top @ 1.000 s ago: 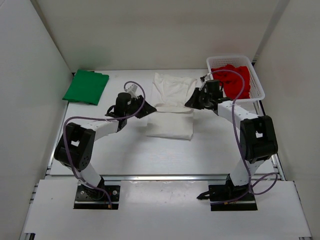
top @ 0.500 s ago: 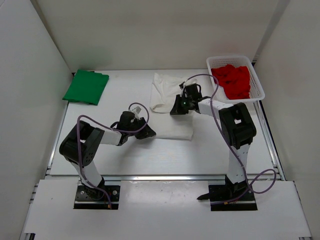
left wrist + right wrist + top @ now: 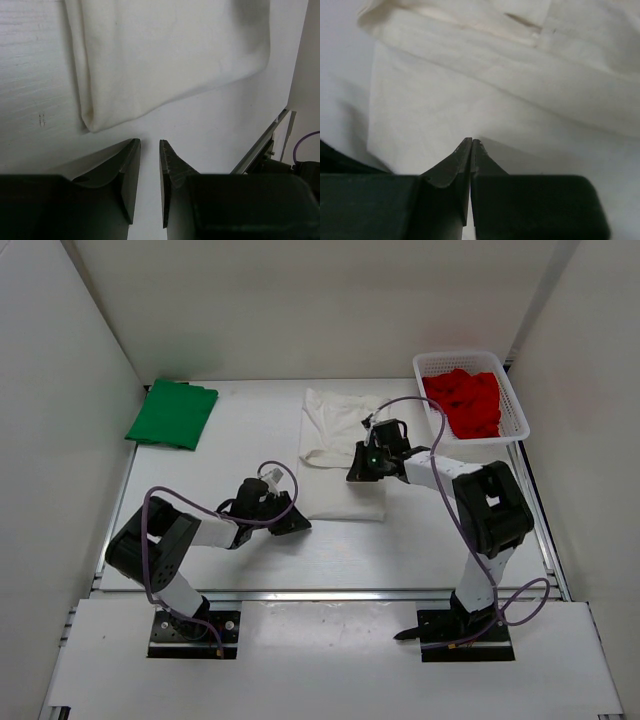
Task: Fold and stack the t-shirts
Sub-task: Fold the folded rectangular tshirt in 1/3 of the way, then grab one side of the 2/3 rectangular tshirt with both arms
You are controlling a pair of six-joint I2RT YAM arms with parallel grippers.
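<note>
The left hand [image 3: 150,145] hovers slightly parted and empty. The soft white cloth t-shirt [image 3: 165,55] lies flat just beyond its fingertips, nearest corner first, its length stretching away toward the right hand [image 3: 358,468]. That hand is clenched over the shirt's middle; whether it pinches cloth, I cannot tell.

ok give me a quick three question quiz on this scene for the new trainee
1. True or false: the red shirt lies in the basket, and the green shirt lies outside it.
2. Which shirt is the right gripper over? A. green shirt B. white shirt C. red shirt
3. Fill in: the left gripper has its jaws ___, with nothing between them.
Key: 1 true; 2 B; 3 open
</note>
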